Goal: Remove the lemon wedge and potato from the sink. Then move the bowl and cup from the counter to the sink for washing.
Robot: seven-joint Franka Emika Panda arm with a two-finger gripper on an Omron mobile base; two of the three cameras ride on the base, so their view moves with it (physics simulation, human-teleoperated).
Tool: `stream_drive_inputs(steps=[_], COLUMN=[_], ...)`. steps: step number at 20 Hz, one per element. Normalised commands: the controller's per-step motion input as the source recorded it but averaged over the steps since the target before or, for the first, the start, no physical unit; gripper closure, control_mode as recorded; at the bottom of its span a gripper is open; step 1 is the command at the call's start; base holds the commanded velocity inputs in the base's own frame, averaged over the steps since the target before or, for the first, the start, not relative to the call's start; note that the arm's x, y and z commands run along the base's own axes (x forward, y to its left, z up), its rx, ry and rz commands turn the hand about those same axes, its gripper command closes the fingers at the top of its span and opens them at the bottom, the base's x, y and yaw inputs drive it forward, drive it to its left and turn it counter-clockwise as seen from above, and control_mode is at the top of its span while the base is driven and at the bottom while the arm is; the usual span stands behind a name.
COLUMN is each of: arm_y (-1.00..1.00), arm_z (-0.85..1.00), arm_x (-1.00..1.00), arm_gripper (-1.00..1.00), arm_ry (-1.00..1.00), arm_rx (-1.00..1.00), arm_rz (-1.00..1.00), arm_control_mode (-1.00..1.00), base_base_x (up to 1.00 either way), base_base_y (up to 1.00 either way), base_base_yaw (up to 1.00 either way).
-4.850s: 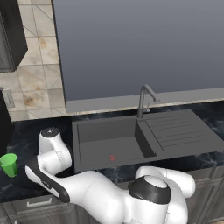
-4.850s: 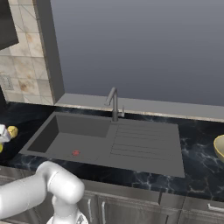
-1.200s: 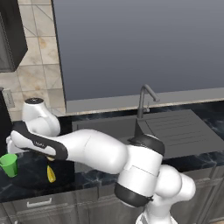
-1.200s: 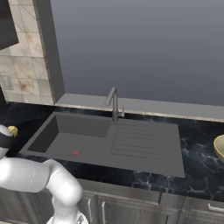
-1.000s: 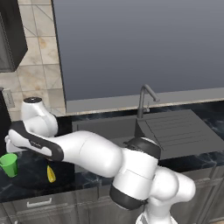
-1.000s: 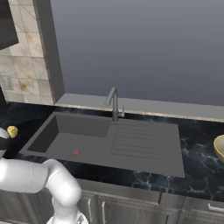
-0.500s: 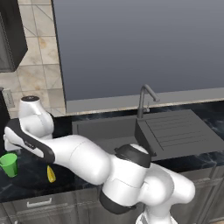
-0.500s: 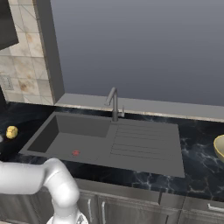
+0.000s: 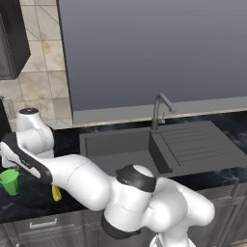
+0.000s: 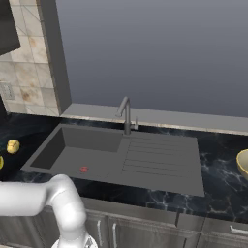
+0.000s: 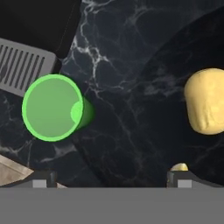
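From above, the hand view shows the green cup upright on the black marble counter, left of centre. The potato lies at the right, and a tip of the lemon wedge shows by the right fingertip. My gripper is open above the counter with nothing between its fingers; the cup stands above the left fingertip. In the left base view my arm reaches left over the counter, above the cup and the lemon wedge. The sink holds nothing, the potato lies left of it, and the bowl sits at the far right edge.
A grey vented appliance stands close beside the cup. The dark faucet rises behind the sink, with the ribbed drainboard to its right. A tiled wall and a dark cabinet close off the left.
My arm has swung a little further left over the counter, towards the cup. The cup, lemon wedge and potato have not moved. The gripper has stayed open.
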Motion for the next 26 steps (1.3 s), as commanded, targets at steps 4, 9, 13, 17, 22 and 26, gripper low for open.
stream_drive_inputs(steps=[4, 9, 13, 17, 22, 26], arm_y=[0.12, 0.12, 0.15, 0.19, 0.19, 0.14], arm_z=[-0.06, -0.08, -0.11, -0.14, -0.12, -0.10], arm_x=[0.13, 0.14, 0.13, 0.14, 0.14, 0.14], arm_gripper=[-1.00, -1.00, -1.00, -1.00, -1.00, -1.00], arm_ry=[-0.01, 0.00, 0.00, 0.00, 0.00, 0.00], arm_rx=[0.00, 0.00, 0.00, 0.00, 0.00, 0.00], arm_rz=[0.00, 0.00, 0.00, -0.01, 0.00, 0.00], arm_control_mode=[-1.00, -1.00, -1.00, -1.00, -1.00, -1.00], base_base_x=[0.00, 0.00, 0.00, 0.00, 0.00, 0.00], base_base_y=[0.00, 0.00, 0.00, 0.00, 0.00, 0.00], base_base_yaw=[0.00, 0.00, 0.00, 0.00, 0.00, 0.00])
